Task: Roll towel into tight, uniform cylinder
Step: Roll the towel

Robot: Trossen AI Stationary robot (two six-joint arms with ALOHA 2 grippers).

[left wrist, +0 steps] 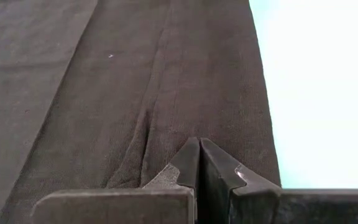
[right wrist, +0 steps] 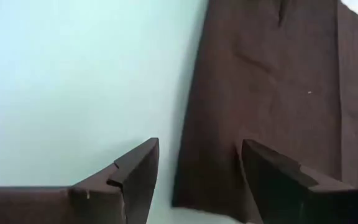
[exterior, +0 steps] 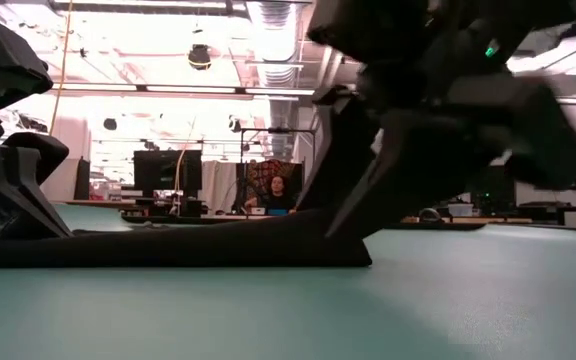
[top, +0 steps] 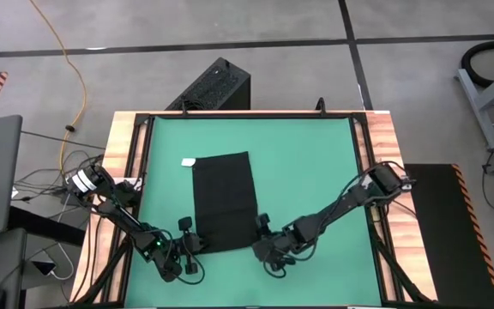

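Both grippers sit at the towel's (top: 224,202) 6 o'clock edge on the mat (top: 316,163), left gripper (top: 192,246) pinched tight on its corner, right gripper (top: 265,242) spread astride the opposite corner, apparently to start an even roll.

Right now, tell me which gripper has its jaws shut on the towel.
The left gripper: jaws shut, pinching the towel. The right gripper gapes open, straddling its corner.
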